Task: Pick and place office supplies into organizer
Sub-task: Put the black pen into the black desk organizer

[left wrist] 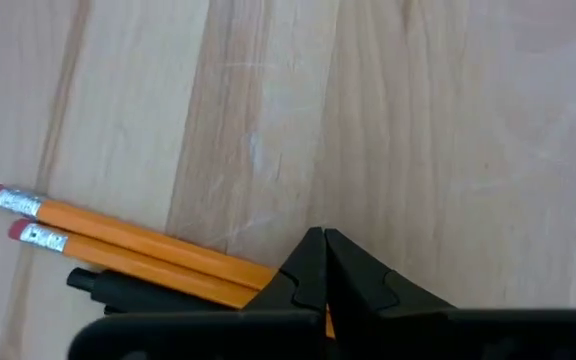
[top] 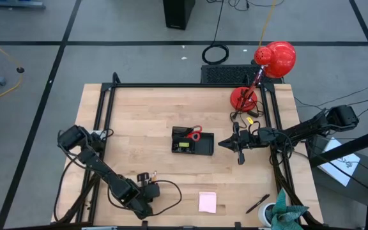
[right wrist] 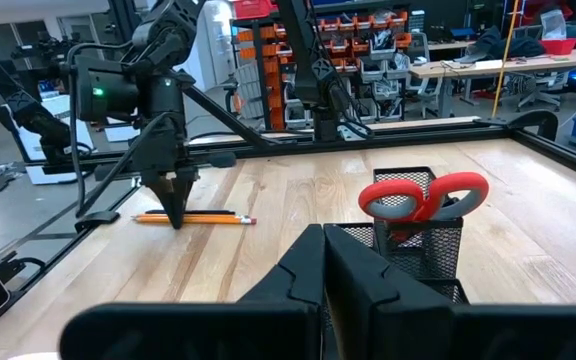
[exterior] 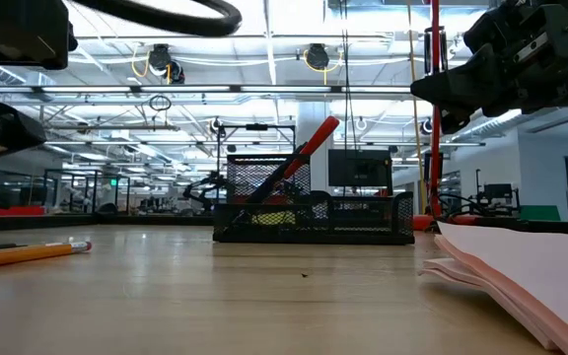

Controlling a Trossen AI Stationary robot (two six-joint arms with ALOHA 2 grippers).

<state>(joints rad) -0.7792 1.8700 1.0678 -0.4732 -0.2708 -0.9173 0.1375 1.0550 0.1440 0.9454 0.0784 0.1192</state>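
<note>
Pale wood-plank tabletop (top: 145, 115), smooth, framed in black rail. Near its middle, black mesh organizer (top: 192, 143), rectangular, with red-handled scissors (top: 193, 135) upright in the taller section. Flat pink sticky-note pad (top: 207, 202) toward the front edge; slim dark pen (top: 258, 204) to its right. Two orange pencils (left wrist: 128, 243) side by side beneath left pincer (top: 153, 181), clenched, empty. Right pincer (top: 223, 144), clenched too, just right of the organizer.
</note>
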